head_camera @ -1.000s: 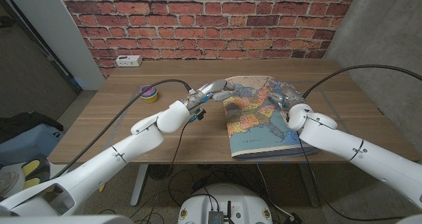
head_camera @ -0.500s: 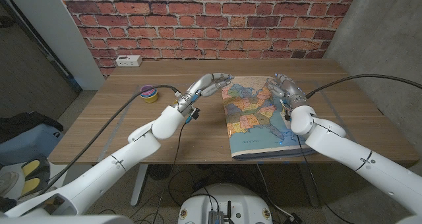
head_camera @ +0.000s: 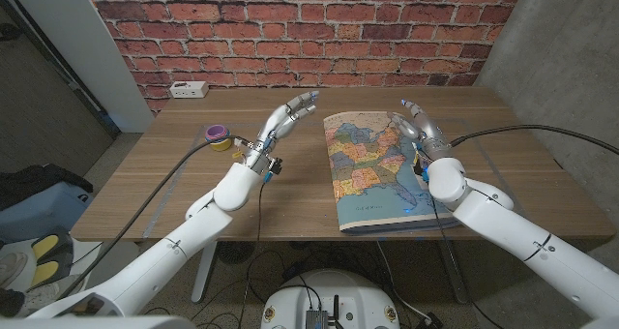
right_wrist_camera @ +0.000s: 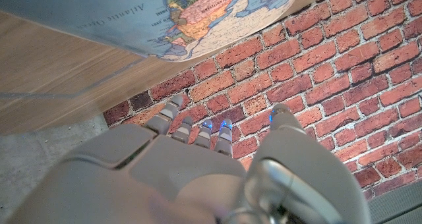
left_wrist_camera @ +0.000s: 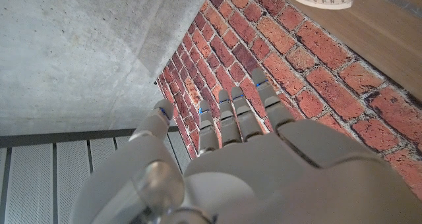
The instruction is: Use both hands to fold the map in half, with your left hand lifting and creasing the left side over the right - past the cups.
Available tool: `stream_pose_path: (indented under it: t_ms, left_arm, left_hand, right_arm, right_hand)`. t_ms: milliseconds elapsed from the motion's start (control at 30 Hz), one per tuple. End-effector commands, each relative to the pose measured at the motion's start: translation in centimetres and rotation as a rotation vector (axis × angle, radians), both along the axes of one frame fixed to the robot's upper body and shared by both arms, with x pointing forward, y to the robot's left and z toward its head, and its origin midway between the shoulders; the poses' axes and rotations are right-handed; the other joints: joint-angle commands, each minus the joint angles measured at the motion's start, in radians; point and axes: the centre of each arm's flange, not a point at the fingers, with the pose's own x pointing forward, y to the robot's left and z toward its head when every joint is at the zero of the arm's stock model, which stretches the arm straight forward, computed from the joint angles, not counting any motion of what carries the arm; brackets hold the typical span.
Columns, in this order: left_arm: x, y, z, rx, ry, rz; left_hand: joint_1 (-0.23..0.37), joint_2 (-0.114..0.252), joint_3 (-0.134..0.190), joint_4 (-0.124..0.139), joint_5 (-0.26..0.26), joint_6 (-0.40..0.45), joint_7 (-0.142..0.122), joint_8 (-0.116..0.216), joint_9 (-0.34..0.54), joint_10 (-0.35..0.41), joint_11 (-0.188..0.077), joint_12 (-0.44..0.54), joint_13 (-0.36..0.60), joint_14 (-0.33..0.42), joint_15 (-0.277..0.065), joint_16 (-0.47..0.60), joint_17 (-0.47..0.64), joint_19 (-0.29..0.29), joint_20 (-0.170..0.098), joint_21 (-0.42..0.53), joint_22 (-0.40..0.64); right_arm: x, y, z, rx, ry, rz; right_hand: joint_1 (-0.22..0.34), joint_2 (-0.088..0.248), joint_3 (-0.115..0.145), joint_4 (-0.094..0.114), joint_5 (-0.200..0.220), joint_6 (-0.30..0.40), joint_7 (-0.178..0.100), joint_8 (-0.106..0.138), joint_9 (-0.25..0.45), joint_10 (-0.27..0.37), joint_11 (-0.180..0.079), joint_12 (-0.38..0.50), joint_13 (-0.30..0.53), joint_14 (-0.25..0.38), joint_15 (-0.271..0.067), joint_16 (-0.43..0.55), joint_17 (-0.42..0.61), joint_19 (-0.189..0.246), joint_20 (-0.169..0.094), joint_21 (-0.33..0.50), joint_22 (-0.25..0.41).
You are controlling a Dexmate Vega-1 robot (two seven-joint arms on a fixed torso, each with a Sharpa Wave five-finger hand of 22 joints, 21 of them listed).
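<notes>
Wooden table with folded map, cups beside.

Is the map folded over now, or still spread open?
Folded: the map lies as a narrow stack, layered edges at its near end. Both hands, left hand and right hand, are off it.

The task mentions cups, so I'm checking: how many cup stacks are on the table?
1: a small stack of cups on the table's left part, left of the left hand. None visible elsewhere.

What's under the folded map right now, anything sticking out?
The map lies folded on the table. Only its own lower layer shows along the near edge. Whatever else it covers is hidden. Both hands are raised off it.
</notes>
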Motion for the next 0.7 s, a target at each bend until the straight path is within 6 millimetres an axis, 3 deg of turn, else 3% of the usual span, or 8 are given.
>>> stream_pose_path:
  t_ms: [33,167,200,300,333,400,533,700]
  left_arm:
    - [1.7,3.6,-0.4,-0.119,0.030,-0.071]
    - [2.4,4.9,-0.6,-0.124,0.055,-0.090]
    - [2.6,5.3,-0.6,-0.129,0.065,-0.098]
    - [3.1,6.4,-0.8,-0.150,0.099,-0.130]
    - [3.3,6.8,-0.8,-0.143,0.107,-0.139]
    - [3.5,7.5,-0.8,-0.128,0.108,-0.142]
    - [4.4,8.6,-1.5,-0.175,0.136,-0.127]
    - [5.4,9.6,-1.6,-0.243,0.165,-0.101]
  left_hand:
    - [-0.024,0.000,-0.010,0.003,-0.026,-0.089,0.048,-0.005,-0.001,-0.029,-0.004,0.008,-0.009,-0.029,-0.002,0.005,-0.002,-0.017,-0.013,-0.019,0.002]
    - [-0.038,-0.002,-0.016,0.004,-0.038,-0.135,0.080,-0.002,-0.002,-0.054,-0.012,0.006,-0.015,-0.065,-0.008,0.001,-0.003,-0.031,-0.036,-0.035,0.001]
    - [-0.041,-0.001,-0.017,0.005,-0.039,-0.141,0.083,-0.001,-0.003,-0.065,-0.011,0.004,-0.016,-0.074,-0.010,-0.001,-0.004,-0.033,-0.038,-0.037,0.001]
    - [-0.055,0.010,-0.020,0.015,-0.041,-0.154,0.089,0.004,-0.003,-0.091,-0.036,0.002,-0.020,-0.094,-0.007,0.000,-0.003,-0.045,-0.051,-0.049,0.001]
    - [-0.039,0.055,0.004,0.015,-0.035,-0.156,0.091,0.009,-0.004,-0.109,-0.042,0.003,-0.023,-0.108,-0.008,0.002,-0.005,-0.051,-0.054,-0.059,0.001]
    - [-0.012,0.077,0.031,0.000,-0.027,-0.164,0.090,0.009,-0.005,-0.129,-0.049,0.003,-0.026,-0.131,-0.015,-0.001,-0.009,-0.064,-0.063,-0.072,0.000]
    - [0.014,0.086,0.061,-0.014,-0.022,-0.186,0.082,0.006,-0.006,-0.165,-0.067,0.001,-0.029,-0.167,-0.026,-0.004,-0.011,-0.092,-0.082,-0.094,0.000]
    - [0.009,0.075,0.065,-0.007,-0.027,-0.223,0.077,0.001,-0.006,-0.215,-0.064,-0.004,-0.030,-0.209,-0.027,-0.005,-0.008,-0.118,-0.090,-0.114,0.001]
  right_arm:
    - [-0.8,0.7,-0.4,0.137,-0.065,0.105]
    - [-1.2,1.0,-0.9,0.209,-0.097,0.153]
    - [-1.3,1.0,-1.1,0.239,-0.110,0.166]
    - [-1.9,0.9,-1.5,0.281,-0.141,0.155]
    - [-2.2,0.7,-1.6,0.298,-0.152,0.142]
    - [-2.6,0.2,-1.9,0.332,-0.165,0.129]
    - [-3.6,-0.5,-2.7,0.408,-0.200,0.075]
    - [-4.8,1.1,-3.3,0.419,-0.277,0.068]
  right_hand:
    - [-0.010,0.010,0.005,0.011,-0.002,0.013,0.007,0.000,0.002,0.012,0.013,0.005,0.001,0.013,-0.005,0.008,0.002,0.012,0.001,0.004,0.001]
    - [-0.024,0.013,0.002,0.022,-0.004,0.017,0.013,-0.001,0.002,0.018,0.021,0.005,0.001,0.018,-0.001,0.009,0.005,0.021,0.001,0.006,0.001]
    - [-0.037,0.011,-0.002,0.031,-0.006,0.021,0.021,-0.002,0.002,0.024,0.035,0.006,0.001,0.024,0.005,0.010,0.007,0.025,0.001,0.005,0.001]
    - [-0.052,0.009,-0.006,0.041,-0.006,0.028,0.032,-0.002,0.002,0.032,0.048,0.006,0.002,0.034,0.015,0.011,0.008,0.036,0.001,0.007,0.001]
    - [-0.055,0.010,-0.004,0.045,-0.005,0.038,0.041,0.000,0.002,0.042,0.054,0.008,0.001,0.045,0.016,0.012,0.007,0.050,-0.004,0.010,0.001]
    - [-0.058,0.010,-0.002,0.048,-0.004,0.050,0.047,0.001,0.002,0.058,0.066,0.011,0.001,0.061,0.015,0.013,0.006,0.064,-0.009,0.012,0.000]
    - [-0.062,0.011,0.000,0.052,-0.003,0.056,0.055,0.000,0.002,0.074,0.077,0.014,0.001,0.065,0.018,0.011,0.006,0.074,-0.017,0.012,0.000]
    - [-0.066,0.013,0.002,0.056,-0.002,0.060,0.060,-0.001,0.002,0.082,0.085,0.014,0.002,0.074,0.027,0.012,0.006,0.074,-0.015,0.010,0.000]
